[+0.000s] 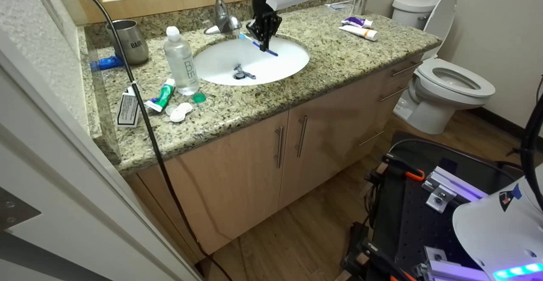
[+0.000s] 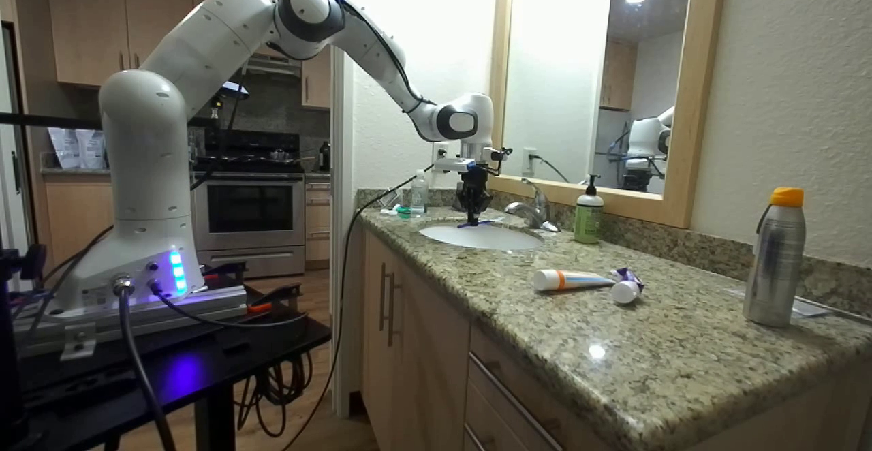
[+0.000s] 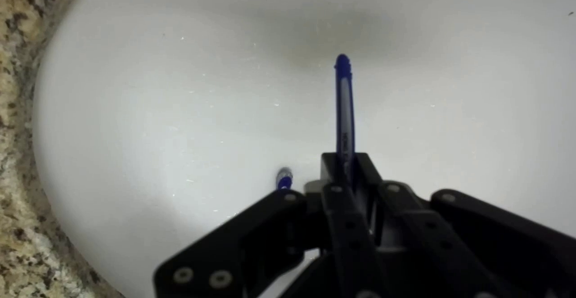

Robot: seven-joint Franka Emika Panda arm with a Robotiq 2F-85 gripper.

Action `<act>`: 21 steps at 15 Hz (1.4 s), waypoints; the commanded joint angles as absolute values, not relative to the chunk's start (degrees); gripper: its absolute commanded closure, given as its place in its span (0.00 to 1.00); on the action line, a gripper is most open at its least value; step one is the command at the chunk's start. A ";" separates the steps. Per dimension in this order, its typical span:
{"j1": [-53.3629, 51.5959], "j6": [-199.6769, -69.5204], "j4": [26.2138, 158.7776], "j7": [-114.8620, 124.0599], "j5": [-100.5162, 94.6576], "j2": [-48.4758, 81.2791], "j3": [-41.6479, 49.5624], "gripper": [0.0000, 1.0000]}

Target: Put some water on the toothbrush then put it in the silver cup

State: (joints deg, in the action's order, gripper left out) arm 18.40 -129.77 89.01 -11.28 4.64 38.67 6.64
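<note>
One gripper (image 3: 346, 165) grasps one toothbrush (image 3: 344, 109), its blue handle pinched between two fingertips above one basin (image 1: 278, 69). Only the wrist view shows the lettering on that handle; both exterior views show the pale head near one faucet (image 1: 224, 18). One pump bottle (image 2: 588, 219), near the faucet at the back edge of the counter (image 2: 681, 342), shows only in an exterior view. One clear bottle (image 1: 181, 62) stands just beside the basin's rim in both exterior views; one green disc (image 1: 199, 97), one green tube (image 1: 162, 96), one white case (image 1: 178, 115) and one box (image 1: 127, 110) sit near it, toward the walled end. One cup (image 1: 138, 54) stands upright in the back corner of that end, plain in an exterior view only, with one blue tube (image 1: 108, 63) just beside it. Toward the open end lie one white tube (image 1: 358, 32) and one purple tube (image 1: 354, 21), side by side; one steel bottle (image 2: 774, 267) stands near the back edge there. Farther off, exterior views show one toilet (image 1: 432, 98) and one oven (image 2: 255, 209), each in a single view.
</note>
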 commanded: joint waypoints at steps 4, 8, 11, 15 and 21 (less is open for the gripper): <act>18.27 -133.08 86.97 -12.05 4.24 40.93 5.84 0.97; 18.24 -132.94 87.04 -11.45 4.29 40.66 5.87 0.89; 18.46 -132.78 85.79 -11.52 4.33 41.29 5.87 0.97; 18.81 -129.57 83.66 -8.80 3.29 42.10 8.36 0.97; 19.22 -129.54 84.93 -10.25 3.96 41.30 7.74 0.97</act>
State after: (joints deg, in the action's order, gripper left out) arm 18.64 -131.38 85.36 -9.86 4.27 41.26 8.44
